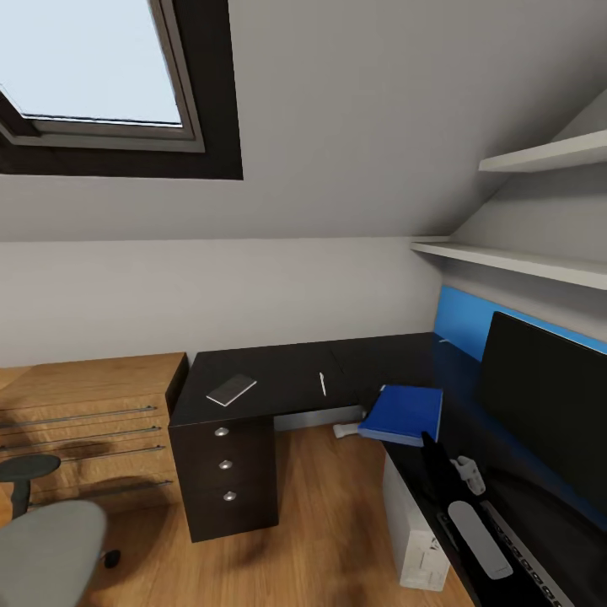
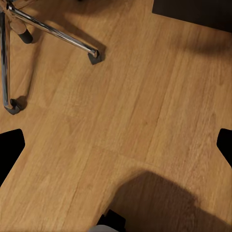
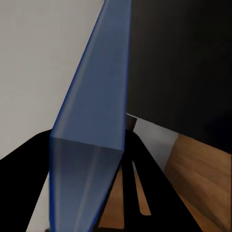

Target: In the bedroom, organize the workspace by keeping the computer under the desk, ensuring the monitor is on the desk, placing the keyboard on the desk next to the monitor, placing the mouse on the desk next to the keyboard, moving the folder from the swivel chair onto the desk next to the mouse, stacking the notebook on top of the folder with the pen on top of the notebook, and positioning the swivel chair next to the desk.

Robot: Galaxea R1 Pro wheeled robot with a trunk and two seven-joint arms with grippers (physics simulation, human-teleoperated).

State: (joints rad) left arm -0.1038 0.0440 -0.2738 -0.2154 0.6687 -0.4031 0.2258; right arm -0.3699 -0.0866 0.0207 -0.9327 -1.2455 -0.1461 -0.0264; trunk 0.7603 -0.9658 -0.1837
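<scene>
— Two things are waiting on the far wing of the bench [image 1: 287, 379]: the notebook [image 1: 231, 389] lying flat near the drawer end, and the pen [image 1: 322, 384] a little apart from it, toward the corner. Why leave them there?

— My guess is they go on last. The folder [image 1: 402, 413] has to be down first, and the right tool [image 1: 428, 440] has it pinched by one edge, held over the near wing in front of the monitor [image 1: 548, 405].

— Is it resting on the bench?

— I can't tell. In the right wrist view the blue sheet [image 3: 92, 130] stands edge-on between the dark fingers [image 3: 145, 179], closed on it.

— And the left tool?

— Hanging low over the wooden floor [image 2: 125, 106], its tips apart with nothing between them, near the swivel chair [image 1: 46, 539] and its chrome legs [image 2: 53, 31].

— Where's the computer?

— The computer [image 1: 415, 531] is a pale tower on the floor under the near wing, where it belongs. At the bench's near edge I see the end of the keyboard [image 1: 531, 565], I think.
</scene>
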